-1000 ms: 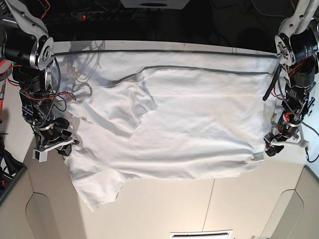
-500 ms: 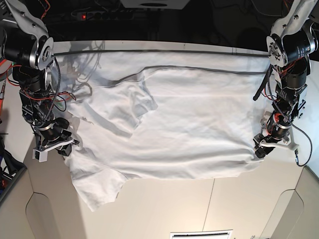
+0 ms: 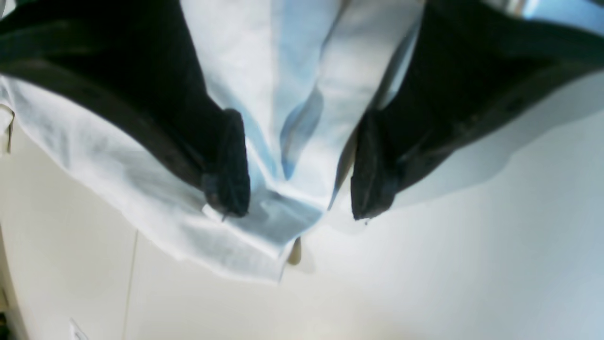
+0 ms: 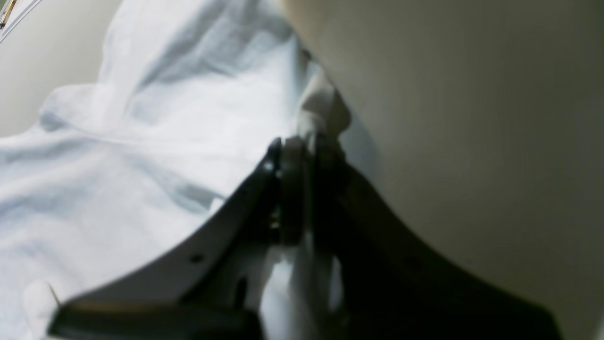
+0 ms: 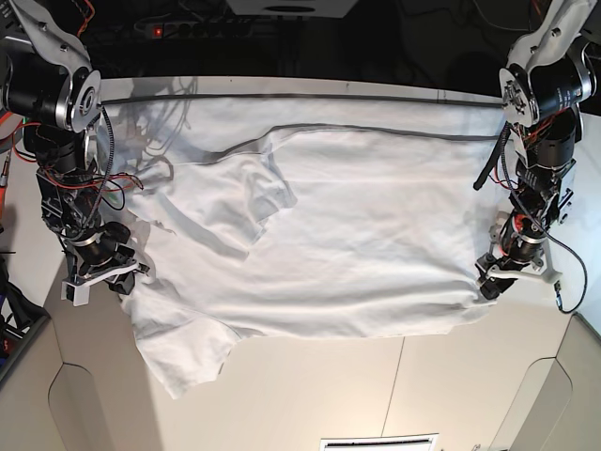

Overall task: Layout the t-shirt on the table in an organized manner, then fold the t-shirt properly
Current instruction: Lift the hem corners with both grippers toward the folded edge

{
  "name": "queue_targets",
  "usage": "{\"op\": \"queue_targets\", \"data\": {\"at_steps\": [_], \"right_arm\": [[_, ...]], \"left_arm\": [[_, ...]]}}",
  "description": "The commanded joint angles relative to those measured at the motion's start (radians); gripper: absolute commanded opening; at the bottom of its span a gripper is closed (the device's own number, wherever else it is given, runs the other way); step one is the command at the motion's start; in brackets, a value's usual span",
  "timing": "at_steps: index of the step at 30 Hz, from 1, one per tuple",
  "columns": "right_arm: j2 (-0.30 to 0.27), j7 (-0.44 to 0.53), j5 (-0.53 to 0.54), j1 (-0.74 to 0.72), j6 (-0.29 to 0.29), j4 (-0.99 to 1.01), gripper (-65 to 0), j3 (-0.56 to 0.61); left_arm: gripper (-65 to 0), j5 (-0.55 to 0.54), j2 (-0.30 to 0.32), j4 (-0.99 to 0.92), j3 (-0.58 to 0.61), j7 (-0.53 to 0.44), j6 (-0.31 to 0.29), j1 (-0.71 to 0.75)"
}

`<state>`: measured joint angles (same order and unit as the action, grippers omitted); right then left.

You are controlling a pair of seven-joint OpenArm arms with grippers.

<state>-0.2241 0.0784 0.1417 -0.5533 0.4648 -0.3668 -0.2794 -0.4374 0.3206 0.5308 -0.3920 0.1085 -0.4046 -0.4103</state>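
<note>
The white t-shirt [image 5: 357, 235] lies spread wide on the off-white table [image 5: 376, 395], with one sleeve folded in at the left and a flap hanging toward the front left. My left gripper [image 5: 488, 285] stands at the shirt's front right corner. In the left wrist view it [image 3: 297, 210] is open, its black fingers [image 3: 229, 165] straddling a creased corner of the t-shirt [image 3: 302, 56] above the table [image 3: 424, 283]. My right gripper [image 5: 127, 280] is at the shirt's left edge. The right wrist view shows it [image 4: 295, 146] shut on a pinch of the t-shirt [image 4: 141, 165].
A dark seam line [image 5: 310, 97] crosses the table near its far edge, with cables and a power strip [image 5: 188, 30] behind. Rounded cut-outs [image 5: 89, 413] shape the front edge, and a white vent-like panel [image 5: 378, 442] sits at the front centre.
My left arm has moved inward and slightly down, bringing its open gripper onto the shirt's front right corner. The right arm and the shirt have not moved.
</note>
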Motion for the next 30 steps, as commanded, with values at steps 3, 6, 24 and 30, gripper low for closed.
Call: {"op": "queue_targets", "data": {"at_steps": [3,6,24,30], "right_arm": [[-0.009,-0.006,0.001,-0.017,0.004,-0.009,-65.0,-0.002],[-0.009,-0.006,0.001,-0.017,0.004,-0.009,-65.0,-0.002],[-0.014,-0.006,0.001,-0.017,0.004,-0.009,-65.0,-0.002],[-0.027,-0.006,0.000,-0.017,0.024,-0.010,-65.0,-0.002]], "left_arm": [[-27.6,-0.003,-0.005,0.011,0.001,-0.008,-0.007,-0.022],[-27.6,-0.003,-0.017,0.011,0.001,-0.008,-0.008,-0.024],[-46.5,0.012,-0.020,0.011,0.192,-0.003,-0.026,-0.088],[-65.0,0.011,0.002,0.013,0.192,-0.023,-0.027,-0.088]]}}
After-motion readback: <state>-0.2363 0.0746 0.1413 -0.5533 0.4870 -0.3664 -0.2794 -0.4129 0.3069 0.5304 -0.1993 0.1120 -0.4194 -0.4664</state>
